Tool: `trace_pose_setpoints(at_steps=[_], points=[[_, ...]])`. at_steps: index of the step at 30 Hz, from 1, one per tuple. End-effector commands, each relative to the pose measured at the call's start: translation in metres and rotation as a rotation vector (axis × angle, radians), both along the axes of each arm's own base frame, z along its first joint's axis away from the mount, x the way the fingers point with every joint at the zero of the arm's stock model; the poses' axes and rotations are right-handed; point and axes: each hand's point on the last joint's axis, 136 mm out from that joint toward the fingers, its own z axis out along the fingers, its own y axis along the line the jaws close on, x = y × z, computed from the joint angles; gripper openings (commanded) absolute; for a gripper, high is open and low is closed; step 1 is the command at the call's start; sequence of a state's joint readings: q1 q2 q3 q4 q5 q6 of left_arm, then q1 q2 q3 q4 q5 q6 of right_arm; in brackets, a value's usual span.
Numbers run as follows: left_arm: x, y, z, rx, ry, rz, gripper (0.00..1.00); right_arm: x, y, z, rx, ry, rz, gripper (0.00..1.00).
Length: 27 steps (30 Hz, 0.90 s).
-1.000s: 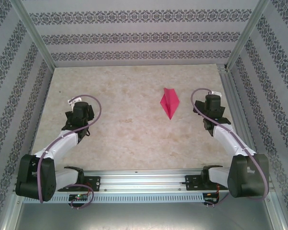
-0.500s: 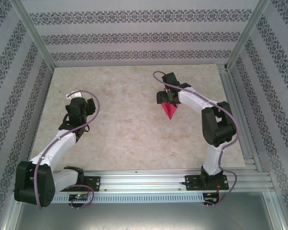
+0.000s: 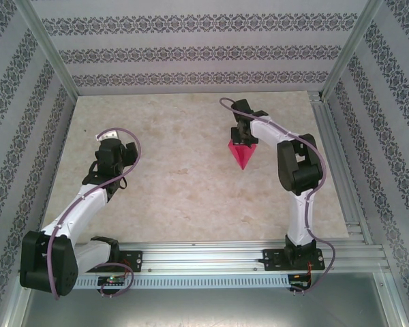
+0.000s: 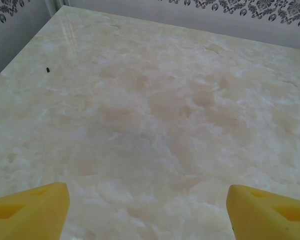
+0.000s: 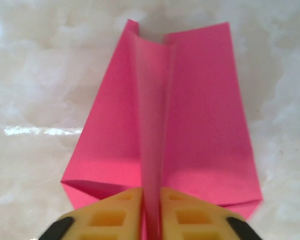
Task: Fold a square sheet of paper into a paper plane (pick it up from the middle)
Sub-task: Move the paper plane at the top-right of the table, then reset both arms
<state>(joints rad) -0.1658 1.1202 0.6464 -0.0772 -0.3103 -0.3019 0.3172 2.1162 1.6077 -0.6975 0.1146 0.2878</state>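
Seen from above, the right gripper sat on the wide tail of the paper plane, which lay right of centre on the marble-look table, nose toward the arms. The left gripper hung well apart. The left wrist view had its yellow fingers spread over bare tabletop. The right wrist view had the right gripper clamped on the plane's raised centre fold.

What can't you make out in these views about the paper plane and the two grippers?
- Top view: the paper plane's far end, hidden under the right gripper.
- Right wrist view: the plane's near edge, covered by the fingers and cut by the frame bottom.
- Left wrist view: the left gripper beyond its tips, cut off; a dark speck, too small to identify.
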Motion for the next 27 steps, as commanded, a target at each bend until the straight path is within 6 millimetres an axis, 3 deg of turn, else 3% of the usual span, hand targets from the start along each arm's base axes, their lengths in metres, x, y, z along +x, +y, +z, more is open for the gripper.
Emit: trace_pose_setpoints(at_steps=[1,4,11,14,15,17,18,20,22,24,27], points=[[0.001,-0.003,0.016,-0.032,-0.027,-0.001,0.83,0.007,-0.004,0.010,0.097,-0.026,0.003,0.07],[0.001,-0.004,0.016,-0.032,-0.022,-0.006,0.83,0.009,-0.008,0.009,0.144,-0.017,0.009,0.00],[0.001,-0.005,0.014,-0.040,-0.018,-0.008,0.84,0.007,-0.007,0.004,0.148,0.007,0.040,0.00],[0.000,-0.005,0.014,-0.037,-0.016,-0.014,0.84,0.008,-0.011,0.013,0.119,-0.005,0.032,0.08],[0.001,-0.006,0.014,-0.038,-0.017,-0.016,0.84,0.009,-0.013,0.019,0.101,-0.021,0.026,0.17],[0.001,-0.007,0.014,-0.039,-0.021,-0.022,0.84,0.009,-0.014,0.034,0.103,-0.044,0.031,0.25],[0.002,-0.007,0.013,-0.038,-0.021,-0.022,0.84,0.009,-0.015,0.043,0.101,-0.058,0.030,0.36],[0.003,-0.008,0.012,-0.038,-0.025,-0.033,0.84,0.007,-0.017,0.061,0.094,-0.084,0.037,0.38],[0.005,-0.008,0.011,-0.027,-0.032,-0.038,0.84,0.004,-0.023,0.083,0.087,-0.144,0.024,0.51],[0.007,-0.008,0.010,-0.004,-0.045,-0.049,0.84,-0.001,-0.034,0.105,0.064,-0.211,-0.002,0.52],[0.008,-0.002,0.009,0.046,-0.073,-0.036,0.84,-0.011,-0.068,0.131,-0.019,-0.336,-0.081,0.61]])
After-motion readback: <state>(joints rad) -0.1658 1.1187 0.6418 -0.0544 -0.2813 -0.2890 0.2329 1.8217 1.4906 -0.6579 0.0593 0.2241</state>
